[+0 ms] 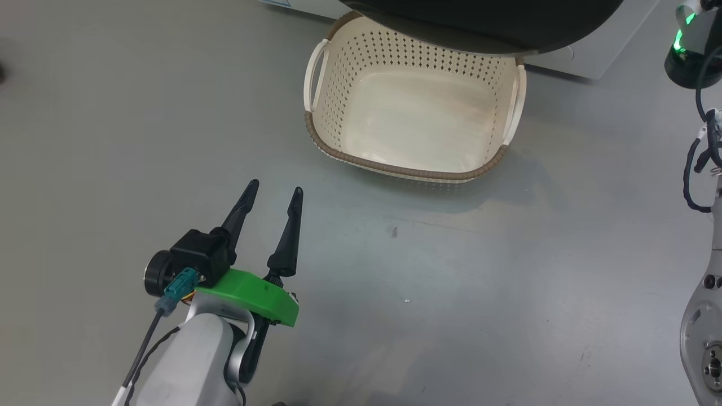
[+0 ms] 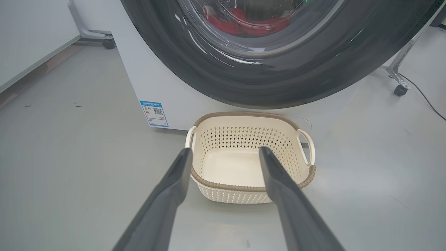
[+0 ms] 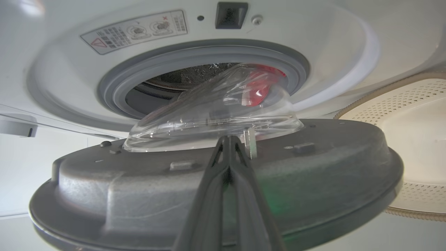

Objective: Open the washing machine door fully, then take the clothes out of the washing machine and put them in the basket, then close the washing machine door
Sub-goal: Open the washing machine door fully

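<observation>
Door work first: the washing machine door [image 3: 167,195] stands ajar, its grey inner face turned to the right claw [image 3: 229,140], whose two fingers are pressed tight together with nothing visibly between them. Their tip sits right at that face, at the foot of the glass bowl [image 3: 209,115], with a small metal tab [image 3: 249,143] just beside it at two o'clock. Touching or a hair off, I can't tell.

Dead ahead at twelve o'clock, past the bowl, is the grey rubber ring [image 3: 115,87] of the washing machine [image 3: 324,45], and the clothes [image 3: 260,91] show red through the glass, in the drum. So the door lies between this claw and the clothes, and the right arm is the one on it — my read is that the swing wants finishing before anything comes out.

The left claw [image 1: 276,187] hangs spread wide and empty above the floor [image 1: 84,141], well apart from the machine, with the basket [image 1: 406,170] at one o'clock from it in the head view. The basket is empty, on the floor at the machine's foot — the door's black rim overhangs its far edge.
</observation>
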